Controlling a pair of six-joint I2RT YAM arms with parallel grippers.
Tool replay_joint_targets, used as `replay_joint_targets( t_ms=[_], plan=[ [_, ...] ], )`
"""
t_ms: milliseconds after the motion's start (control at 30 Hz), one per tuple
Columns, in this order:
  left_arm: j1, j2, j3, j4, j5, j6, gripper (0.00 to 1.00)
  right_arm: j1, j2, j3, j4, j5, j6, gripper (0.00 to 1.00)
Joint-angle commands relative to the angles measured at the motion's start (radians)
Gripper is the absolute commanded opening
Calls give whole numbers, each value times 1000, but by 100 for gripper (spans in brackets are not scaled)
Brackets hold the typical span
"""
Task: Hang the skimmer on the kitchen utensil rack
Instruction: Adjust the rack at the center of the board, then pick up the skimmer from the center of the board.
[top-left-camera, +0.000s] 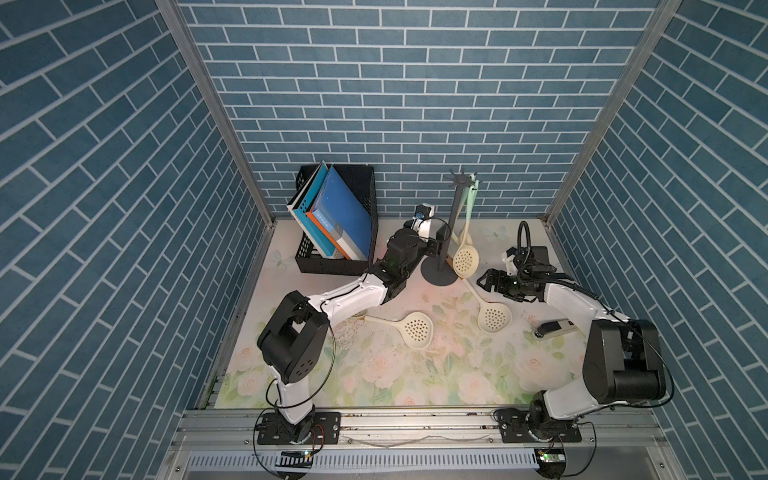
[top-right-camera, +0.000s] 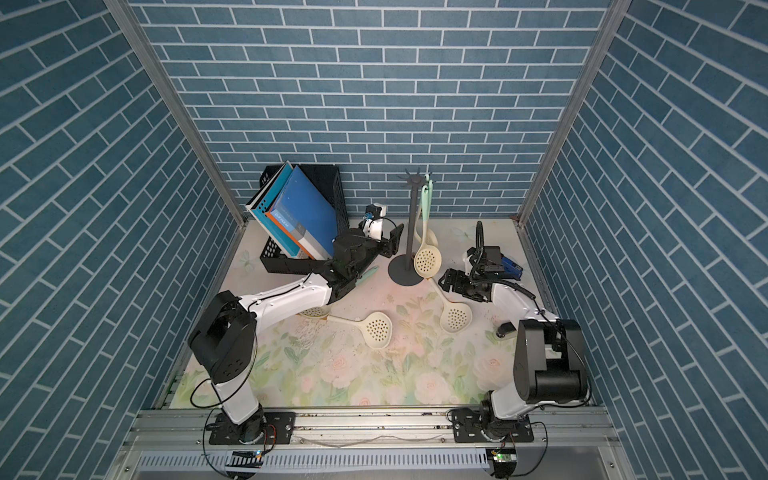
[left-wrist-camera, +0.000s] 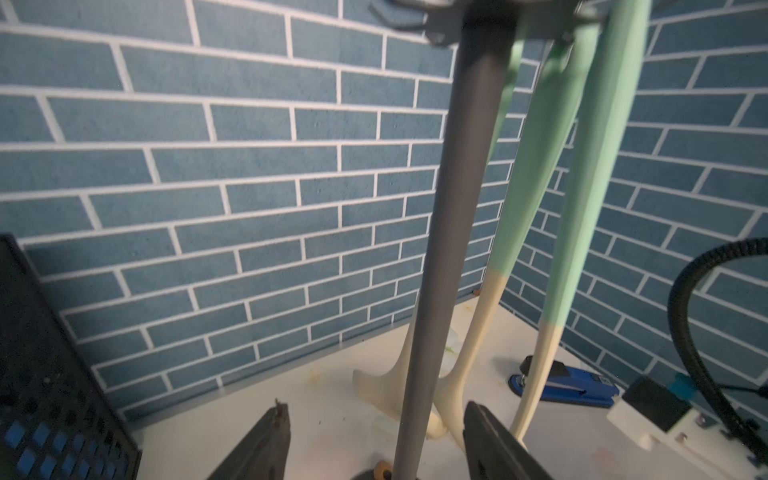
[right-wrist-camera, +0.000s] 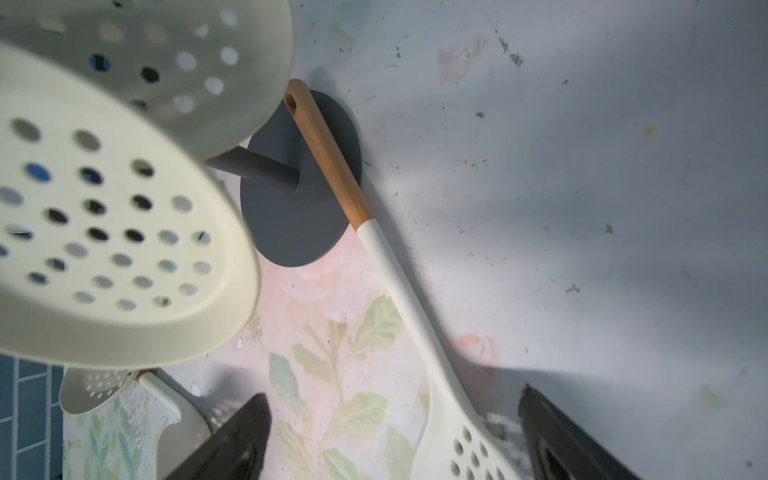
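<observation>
Right of centre in both top views, close to the back wall, stands the utensil rack (top-left-camera: 451, 224), its round base (top-left-camera: 438, 275) flat on the flowered table (top-left-camera: 374, 374). The hanging skimmers (top-left-camera: 465, 259) drop from the hooks by green handles. Their cream heads dangle just right of the pole, low over the base's rim. The left gripper (left-wrist-camera: 377, 405) sits at the lower pole with its fingers spread, one on each side, and a gap shows between each finger and the pole. The right gripper (right-wrist-camera: 395, 395) is also spread wide and grips nothing. It hovers over the wooden-handled skimmer (right-wrist-camera: 374, 249), which lies on the table with its handle tip resting on the base's rim. A second loose skimmer (top-left-camera: 417, 330) lies mid-frame, well apart from the rack. A third skimmer (top-right-camera: 313, 311) is half hidden under the left forearm. A black mesh box (top-left-camera: 332, 266) of books fills the back left corner, close to the left arm's side. A blue stapler (left-wrist-camera: 573, 386) lies to the right of the rack. Open cloth runs from the loose skimmers down to the front rail.
</observation>
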Motion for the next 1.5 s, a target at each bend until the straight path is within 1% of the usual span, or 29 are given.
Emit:
replay_joint_targets(
  t_ms=[0,67,200,300,433,567,733,800,967,1133,1300,1467],
  plan=[
    [3,-84,-73,-9,-61,-28,76,-3,53,27,25,-15,-73,91],
    [11,-130,-130,-21,-77,-48,78,-3,78,29,33,-19,-79,90],
    [57,-211,-210,-96,-84,-131,86,-3,113,24,61,-41,-83,85],
    [105,-264,-256,-146,-68,-192,88,2,135,25,73,-61,-92,82],
    [162,-337,-338,-147,-50,-237,89,19,169,42,62,-34,-111,78],
    [186,-390,-389,-156,-58,-243,89,38,189,68,47,-3,-117,75],
    [202,-434,-420,-183,-75,-244,89,103,221,126,-46,95,-133,74],
    [204,-447,-431,-191,-86,-244,90,121,233,134,-66,137,-111,73],
    [220,-489,-464,-193,-99,-246,90,139,252,128,-80,194,-67,67],
    [235,-533,-496,-190,-111,-246,91,147,269,118,-93,223,-34,62],
    [243,-557,-513,-190,-112,-249,92,152,300,136,-118,240,-18,55],
    [246,-558,-516,-194,-105,-254,92,154,325,148,-136,247,-3,41]
  ],
)
